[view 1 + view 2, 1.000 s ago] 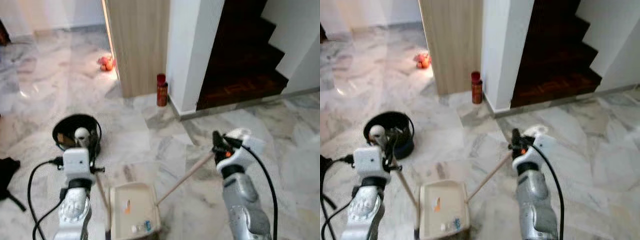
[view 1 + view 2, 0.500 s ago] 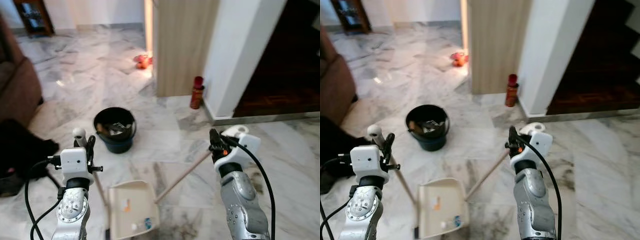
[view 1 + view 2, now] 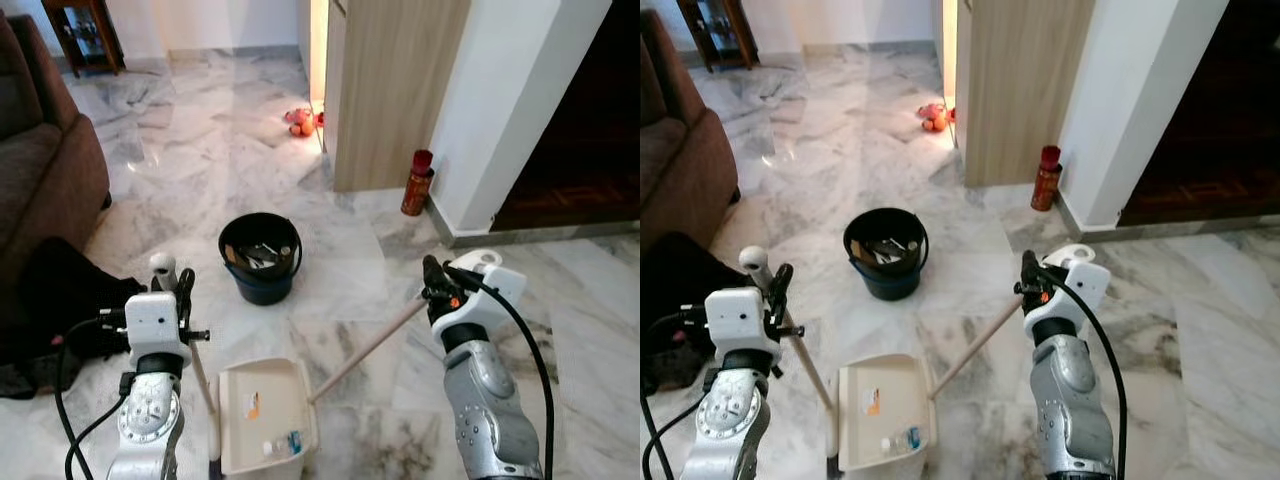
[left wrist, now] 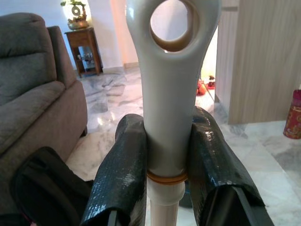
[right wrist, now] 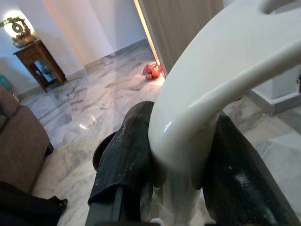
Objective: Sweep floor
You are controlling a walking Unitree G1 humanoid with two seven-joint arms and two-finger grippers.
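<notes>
A cream dustpan [image 3: 265, 415] lies on the marble floor between my arms, with a few bits of litter in it. Its long wooden stick [image 3: 365, 348] rises to a curved white grip [image 5: 211, 89], and my right gripper [image 3: 435, 282] is shut on that grip. My left gripper [image 3: 177, 292] is shut on the white broom handle [image 4: 169, 94], which has a hanging hole at its top. The broom's stick [image 3: 203, 385] slants down to the dustpan's left side. A black bucket [image 3: 260, 256] holding rubbish stands a little beyond the dustpan.
A brown sofa [image 3: 40, 170] and a black bag [image 3: 62, 298] are at the left. A wooden panel [image 3: 395, 90] and white wall [image 3: 510, 110] stand ahead, with a red can [image 3: 416, 182] at their foot. An orange toy [image 3: 300, 121] lies farther off. Dark stairs [image 3: 590, 130] are at the right.
The camera has turned left, so the whole scene slid to the right and the sofa and bag came into view. Both grippers keep their hold on the handles.
</notes>
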